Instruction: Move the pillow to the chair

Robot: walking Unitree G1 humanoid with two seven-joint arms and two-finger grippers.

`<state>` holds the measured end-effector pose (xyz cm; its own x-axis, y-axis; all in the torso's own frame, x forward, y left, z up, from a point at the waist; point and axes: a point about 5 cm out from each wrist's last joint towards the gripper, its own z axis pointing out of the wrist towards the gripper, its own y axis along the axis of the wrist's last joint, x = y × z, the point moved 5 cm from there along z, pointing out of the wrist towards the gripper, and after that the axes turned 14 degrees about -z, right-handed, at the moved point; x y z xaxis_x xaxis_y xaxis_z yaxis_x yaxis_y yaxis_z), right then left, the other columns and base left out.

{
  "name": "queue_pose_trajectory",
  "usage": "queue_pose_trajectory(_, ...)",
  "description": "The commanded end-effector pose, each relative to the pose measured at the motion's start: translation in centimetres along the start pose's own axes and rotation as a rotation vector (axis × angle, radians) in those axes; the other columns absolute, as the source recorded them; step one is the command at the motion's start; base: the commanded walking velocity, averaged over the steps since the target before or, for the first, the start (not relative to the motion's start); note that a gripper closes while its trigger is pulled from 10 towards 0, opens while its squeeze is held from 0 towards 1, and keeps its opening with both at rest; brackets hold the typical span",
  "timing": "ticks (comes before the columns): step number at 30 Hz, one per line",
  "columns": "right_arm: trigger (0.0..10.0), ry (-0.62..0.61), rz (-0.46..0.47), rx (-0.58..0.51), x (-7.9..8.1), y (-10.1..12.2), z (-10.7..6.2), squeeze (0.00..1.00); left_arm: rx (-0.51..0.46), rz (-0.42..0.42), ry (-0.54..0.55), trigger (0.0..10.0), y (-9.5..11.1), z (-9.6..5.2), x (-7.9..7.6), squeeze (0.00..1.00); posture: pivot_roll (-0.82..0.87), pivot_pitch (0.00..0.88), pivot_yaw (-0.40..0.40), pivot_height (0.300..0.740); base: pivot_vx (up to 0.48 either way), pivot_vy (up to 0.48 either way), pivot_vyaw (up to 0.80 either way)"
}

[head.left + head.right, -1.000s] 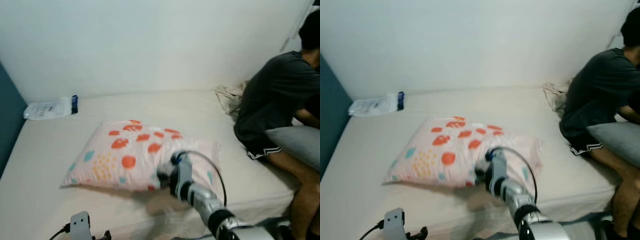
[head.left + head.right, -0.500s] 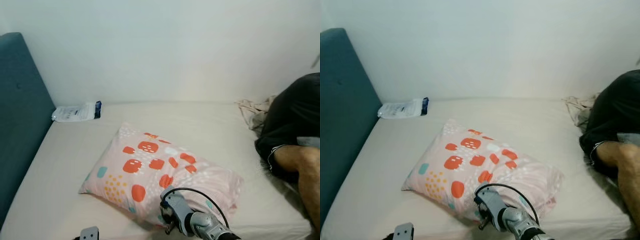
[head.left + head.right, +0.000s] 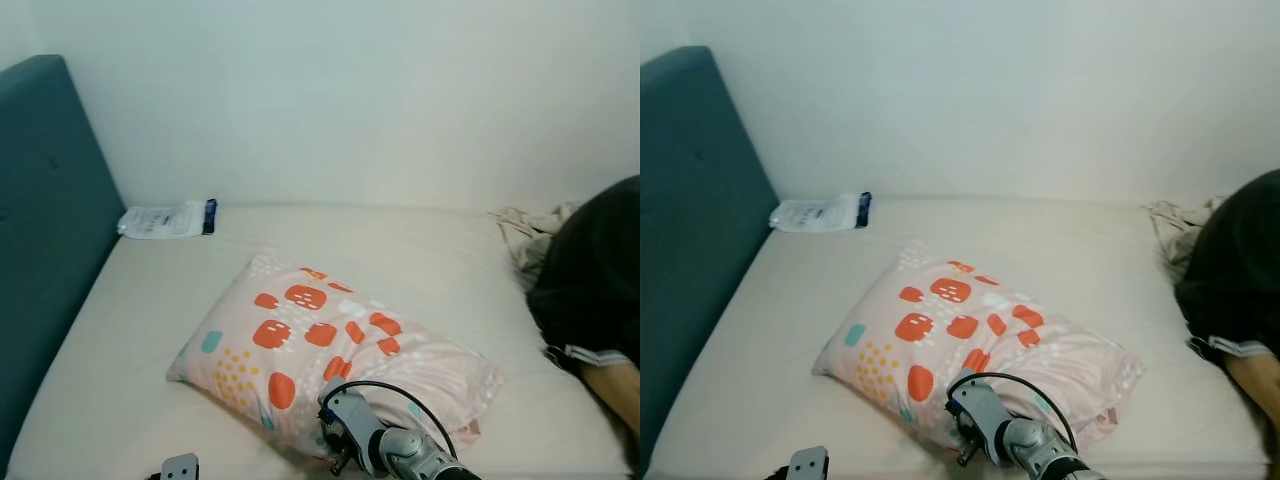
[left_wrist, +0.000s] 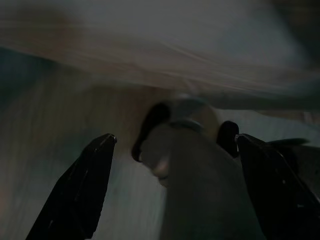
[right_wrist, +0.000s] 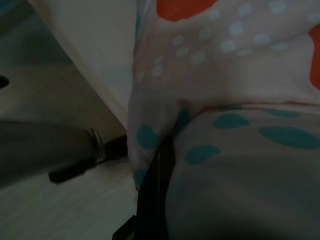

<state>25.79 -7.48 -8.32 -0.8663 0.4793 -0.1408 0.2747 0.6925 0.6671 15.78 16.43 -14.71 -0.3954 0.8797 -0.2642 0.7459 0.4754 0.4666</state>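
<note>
Cream bed [image 3: 150, 330] holds pink spotted pillow [image 3: 320, 350]; right gripper [image 3: 335, 450] jaws clamp its near edge

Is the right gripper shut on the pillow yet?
Shut on it: right gripper pinches the pillow edge fabric, pillow on the bed.

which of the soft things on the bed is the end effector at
The spotted pink pillow with orange and teal blotches. The right end effector is at its near edge; the crumpled beige cloth lies far off by the wall.
</note>
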Motion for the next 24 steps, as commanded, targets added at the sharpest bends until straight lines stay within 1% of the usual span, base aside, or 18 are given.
queue_pose_trajectory(1,10.0,0.041,-0.040,-0.023,0.93,0.90,0.46,0.00,0.020,0.020,-0.006,10.0,-0.44,-0.06,0.03,0.00,-0.05,0.027,-0.059,0.740,0.000,0.000,0.78)
queue_pose_trajectory(4,10.0,0.042,-0.040,-0.024,0.97,0.91,0.47,0.00,0.021,0.021,-0.013,10.0,-0.43,-0.05,-0.05,0.00,-0.05,0.031,-0.055,0.740,0.000,0.000,0.78)
queue_pose_trajectory(5,10.0,0.042,-0.040,-0.024,0.99,0.91,0.47,0.00,0.026,0.017,-0.020,10.0,-0.50,-0.06,-0.12,0.00,-0.05,0.031,-0.055,0.740,0.000,-0.300,0.78)
queue_pose_trajectory(7,10.0,0.043,-0.042,-0.026,1.01,0.93,0.48,0.00,0.038,0.053,-0.029,10.0,-0.60,-0.05,-0.23,0.00,-0.05,0.033,-0.055,0.740,0.000,-0.465,0.78)
queue_pose_trajectory(10,10.0,0.044,-0.044,-0.027,1.04,0.94,0.48,0.00,0.034,0.049,-0.018,10.0,-0.57,-0.06,-0.09,0.00,-0.05,0.035,-0.054,0.740,0.000,-0.465,0.78)
queue_pose_trajectory(12,10.0,0.045,-0.048,-0.027,1.06,0.94,0.48,0.00,0.026,0.007,0.000,10.0,-0.53,-0.08,0.17,0.00,-0.05,0.036,-0.053,0.740,0.000,0.000,0.78)
queue_pose_trajectory(18,10.0,0.047,-0.056,-0.026,1.17,0.89,0.49,0.00,0.050,0.040,-0.008,10.0,-0.95,-0.11,0.11,0.00,-0.05,0.032,-0.056,0.740,0.000,0.000,0.78)
queue_pose_trajectory(24,10.0,0.052,-0.065,-0.027,1.26,0.88,0.49,0.00,0.064,0.051,-0.015,10.0,-1.25,-0.15,0.01,0.00,-0.05,0.028,-0.054,0.740,0.000,0.000,0.78)
